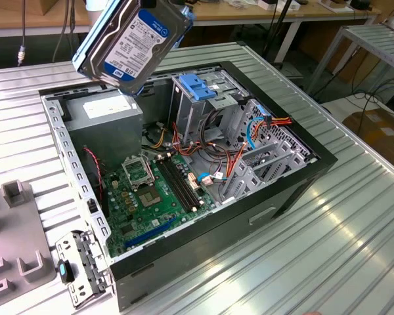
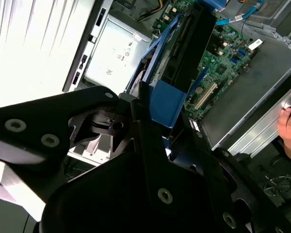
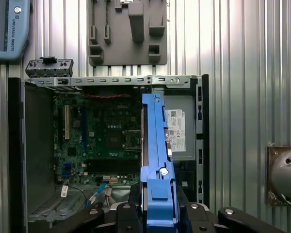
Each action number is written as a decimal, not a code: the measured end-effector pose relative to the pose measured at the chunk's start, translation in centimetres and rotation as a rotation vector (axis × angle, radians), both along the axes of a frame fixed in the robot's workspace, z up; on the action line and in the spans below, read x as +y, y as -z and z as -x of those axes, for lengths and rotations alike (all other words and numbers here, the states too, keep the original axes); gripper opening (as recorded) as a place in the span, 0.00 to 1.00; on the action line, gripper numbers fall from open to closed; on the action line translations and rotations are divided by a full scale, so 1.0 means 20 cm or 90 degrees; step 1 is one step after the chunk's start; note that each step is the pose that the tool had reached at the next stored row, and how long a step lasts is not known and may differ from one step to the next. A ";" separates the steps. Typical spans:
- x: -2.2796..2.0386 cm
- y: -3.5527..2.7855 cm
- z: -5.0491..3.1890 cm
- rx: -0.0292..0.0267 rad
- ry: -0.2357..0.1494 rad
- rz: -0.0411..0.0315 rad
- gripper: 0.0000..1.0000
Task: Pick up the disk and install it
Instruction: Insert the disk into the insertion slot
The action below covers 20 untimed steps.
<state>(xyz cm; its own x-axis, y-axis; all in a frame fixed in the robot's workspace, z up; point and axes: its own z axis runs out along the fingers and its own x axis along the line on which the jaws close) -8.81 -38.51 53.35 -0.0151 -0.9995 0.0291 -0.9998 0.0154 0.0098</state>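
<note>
The pincer (image 3: 158, 201) is clamped on one disk (image 1: 132, 38), held tilted above one open computer case (image 1: 285, 197).

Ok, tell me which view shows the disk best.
The exterior view: the disk shows its labelled face, tilted above the open case. Both wrist views catch it edge-on, mostly its blue rail.
</note>
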 end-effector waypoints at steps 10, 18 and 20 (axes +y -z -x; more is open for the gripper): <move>-0.068 0.007 -0.025 0.0000 0.000 0.0007 0.37; -0.121 0.010 -0.055 -0.0001 0.000 0.0012 0.37; -0.140 0.011 -0.068 -0.0001 0.000 0.0016 0.37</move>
<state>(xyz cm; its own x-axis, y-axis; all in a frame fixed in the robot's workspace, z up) -7.45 -41.30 53.13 -0.0150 -0.9994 0.0316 -0.9998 0.0153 0.0097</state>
